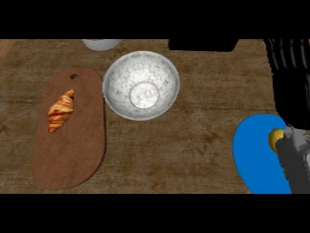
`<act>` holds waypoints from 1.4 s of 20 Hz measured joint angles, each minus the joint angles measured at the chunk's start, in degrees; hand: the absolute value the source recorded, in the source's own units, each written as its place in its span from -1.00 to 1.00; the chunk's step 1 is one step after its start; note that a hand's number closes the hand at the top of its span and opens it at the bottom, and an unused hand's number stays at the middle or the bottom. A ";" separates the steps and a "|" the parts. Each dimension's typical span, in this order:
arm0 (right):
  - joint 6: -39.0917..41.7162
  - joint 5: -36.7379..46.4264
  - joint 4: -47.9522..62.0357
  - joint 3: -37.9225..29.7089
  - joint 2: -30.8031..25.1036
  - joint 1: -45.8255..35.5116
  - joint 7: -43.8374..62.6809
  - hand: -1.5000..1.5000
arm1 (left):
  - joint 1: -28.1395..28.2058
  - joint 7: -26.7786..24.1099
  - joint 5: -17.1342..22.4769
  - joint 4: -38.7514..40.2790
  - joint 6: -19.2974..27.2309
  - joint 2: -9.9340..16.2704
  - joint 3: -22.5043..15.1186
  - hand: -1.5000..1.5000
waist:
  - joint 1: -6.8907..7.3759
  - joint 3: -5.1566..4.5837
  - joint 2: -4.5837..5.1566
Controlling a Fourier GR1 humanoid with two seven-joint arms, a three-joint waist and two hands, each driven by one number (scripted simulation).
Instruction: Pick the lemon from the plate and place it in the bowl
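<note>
On the right, lemon (276, 139): a small yellow patch on the blue plate, mostly covered by the robot's right arm.
Plate (254, 154): blue, round, at the lower right of the counter, its right part hidden under the arm.
Right hand (292, 75): black, at the right edge above the plate, fingers pointing toward the far side of the counter; whether they are straight or curled cannot be told, and it does not show whether they touch the lemon.
Right forearm (305, 164): grey, lying over the plate's right side.
Bowl (141, 85): pale speckled, round, at the top centre, well apart from the plate.
Cutting board (70, 145): brown wood, oval, just left of the bowl.
Croissant (61, 110): lying on the board's upper part.
Counter (177, 150): mottled brown.
Left hand: just a black sliver visible at the left edge.
</note>
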 measured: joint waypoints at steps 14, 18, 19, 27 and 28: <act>-17.88 21.05 12.81 -3.22 -3.88 21.80 -6.30 -1.00 | -5.21 3.56 12.44 -8.34 -18.00 -6.44 -7.15 0.00 | -3.58 0.33 -0.85; -23.38 28.64 7.55 -0.56 -2.84 26.09 -5.06 -1.00 | -7.03 5.54 14.37 -8.21 -21.03 -6.58 -6.55 0.00 | -2.88 0.39 -1.10; -24.39 31.29 6.25 0.32 -3.03 26.68 -2.81 -1.00 | -7.53 6.09 14.62 -8.29 -21.39 -6.73 -6.47 0.00 | -2.75 0.38 -1.13; -15.46 48.57 -3.43 3.37 -10.66 26.56 27.36 -1.00 | -8.21 7.30 14.88 -8.72 -22.54 -7.34 -6.71 0.00 | -2.17 0.15 -1.25; -12.73 49.57 -4.29 3.83 -11.50 25.64 31.05 -1.00 | -8.38 7.13 14.62 -8.51 -22.54 -7.61 -6.89 0.00 | -2.07 0.15 -1.21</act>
